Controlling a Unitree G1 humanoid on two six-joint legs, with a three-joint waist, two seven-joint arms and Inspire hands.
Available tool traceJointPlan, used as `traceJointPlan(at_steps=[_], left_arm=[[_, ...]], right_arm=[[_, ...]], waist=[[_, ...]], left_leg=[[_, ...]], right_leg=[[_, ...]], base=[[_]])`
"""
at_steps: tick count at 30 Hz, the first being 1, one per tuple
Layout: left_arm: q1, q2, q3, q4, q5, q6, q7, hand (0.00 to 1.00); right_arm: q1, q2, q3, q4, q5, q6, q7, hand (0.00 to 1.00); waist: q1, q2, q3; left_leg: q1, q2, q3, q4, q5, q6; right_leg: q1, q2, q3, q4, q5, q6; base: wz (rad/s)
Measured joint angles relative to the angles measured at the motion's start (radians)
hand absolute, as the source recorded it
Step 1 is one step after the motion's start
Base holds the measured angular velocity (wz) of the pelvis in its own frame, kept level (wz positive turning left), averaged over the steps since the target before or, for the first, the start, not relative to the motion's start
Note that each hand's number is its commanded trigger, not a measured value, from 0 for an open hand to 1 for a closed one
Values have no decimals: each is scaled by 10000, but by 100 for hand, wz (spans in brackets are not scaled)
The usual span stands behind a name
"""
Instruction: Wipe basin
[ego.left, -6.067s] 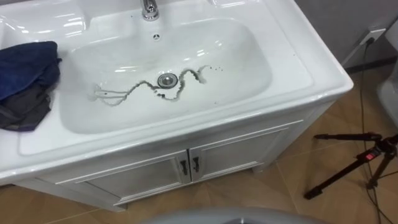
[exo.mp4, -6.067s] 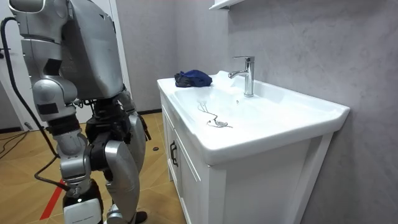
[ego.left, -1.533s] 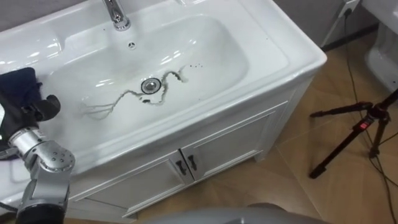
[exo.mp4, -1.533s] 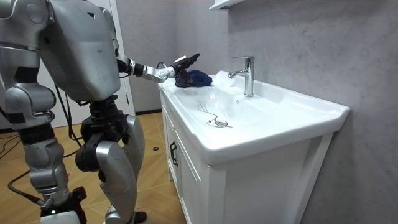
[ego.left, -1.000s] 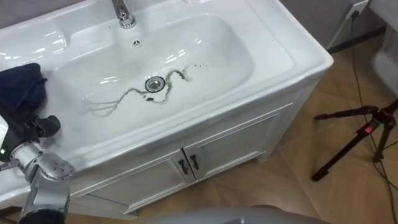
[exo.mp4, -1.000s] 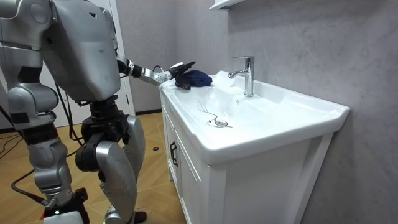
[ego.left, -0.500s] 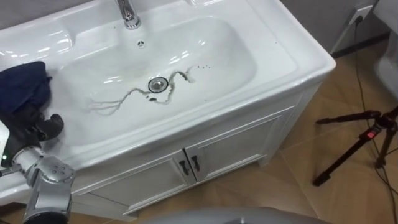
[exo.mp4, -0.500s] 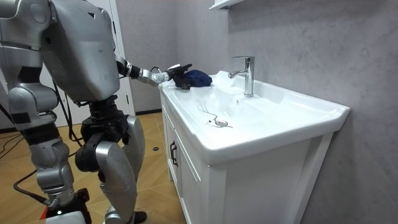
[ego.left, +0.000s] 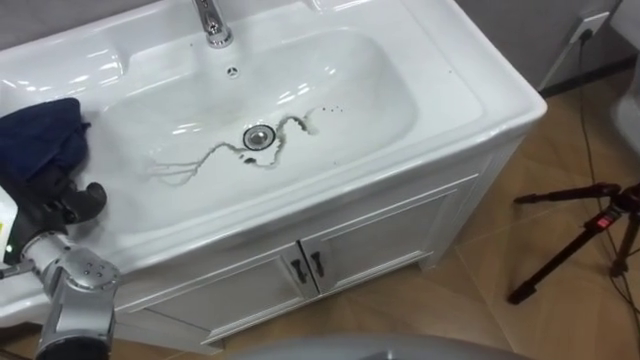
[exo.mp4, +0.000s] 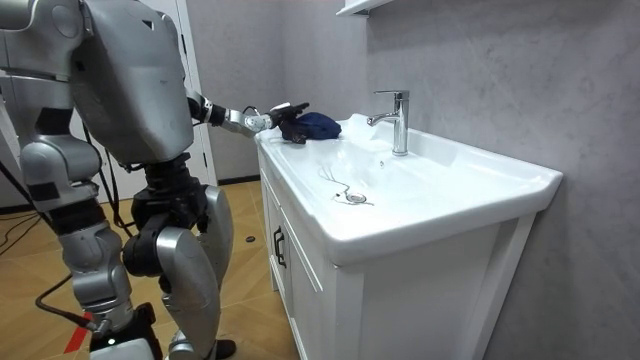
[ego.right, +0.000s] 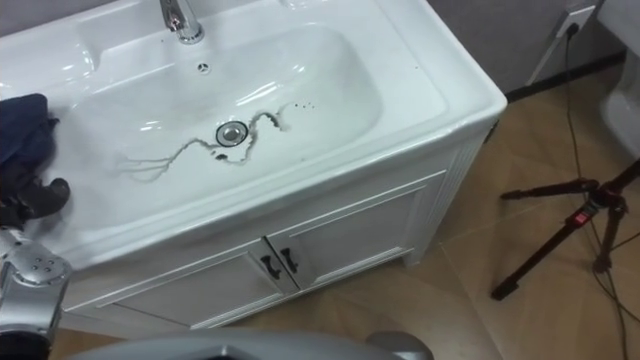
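- The left hand (ego.left: 58, 203) shows at the left edge of the frame. Its dark fingers lie against the lower edge of the equally dark cloth (ego.left: 42, 135), not closed on the fabric but only touching it. One dark digit sticks out to the right over the white ledge.
- The right hand (exo.mp4: 128, 335) hangs low at the lower left of the room view, cut by the bottom edge. How its fingers are set cannot be made out.
- The faucet (ego.left: 210, 22) is cut off by the top edge in the eye views. The room view shows it whole: an upright chrome column with a straight spout.
- In the room view the robot stands in front of the cabinet (ego.left: 400, 235), on that view's left, with its left arm stretched out to the cloth.
- The basin (ego.left: 470, 95) is glossy white ceramic: a rectangular bowl with rounded corners set in a flat, broad-rimmed top.
- The cabinet is white and panelled, with two doors and a pair of small dark handles (ego.left: 309, 266) where they meet.
- The floor (ego.left: 450, 310) is wood-patterned, and a black tripod (ego.left: 580, 235) stands on it at the right.
- The cloth is dark blue, soft and crumpled in a heap on the ledge left of the bowl, at the upper left of the frame.
- In the bowl a thin, wavy trail of dark grime (ego.left: 215, 152) runs from lower left to upper right, passing the round metal drain (ego.left: 258, 137). A few specks lie past its right end.
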Motion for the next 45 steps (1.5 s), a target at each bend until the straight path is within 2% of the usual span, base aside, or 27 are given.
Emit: traceJointPlan(at_steps=[8, 13, 21, 29, 37, 41, 45], left_arm=[[0, 2, 78, 39, -9, -2, -31, 0], [-200, 37, 40, 820, -37, -295, -15, 0], [-274, 37, 40, 1131, -119, -362, 43, 0], [-286, 38, 37, 1168, -118, -362, 41, 0], [-299, 38, 35, 1172, -119, -293, -20, 0], [-578, 56, 46, 1327, -116, -205, -38, 0], [-1117, 254, 55, 1927, -107, -188, -50, 0]], right_arm=[[15, -64, -35, 47, -20, -95, 67, 0], [34, -84, -33, 116, 12, -209, 61, 0], [46, -83, -43, 155, 360, -198, 38, 0], [37, -72, -43, 130, 408, -197, -20, 0], [35, -72, -30, 128, 416, -151, -31, 0], [27, -84, -37, 148, 450, -119, -28, 0], [-10, -83, -35, 231, 427, -139, -29, 0]], waist=[[-181, -58, 48], [-293, -89, 75], [-535, -110, 65], [-546, -222, 52], [-554, -202, 41], [-514, -133, 21], [-506, -62, 17]], left_leg=[[-11, -7, 3, 42, 1, -1], [-21, -21, 37, 42, 1, -1], [-12, -22, 27, -29, 0, -1], [-9, -29, 58, -18, 0, -1], [-6, -29, 139, -11, 0, 0], [-6, -30, 131, -5, 0, 0], [0, -33, 129, 56, 1, 0]], right_leg=[[16, -4, 59, 27, -7, 1], [-67, 24, 230, 182, -54, 9], [-69, 35, 222, 201, -41, 15], [-65, 20, 218, 173, -41, 17], [-68, 15, 207, 176, -37, 22], [-76, 18, 238, 179, -34, 23], [-73, 10, 241, 176, -15, 25]], base=[[0], [-4], [0], [0], [0], [0], [0]])
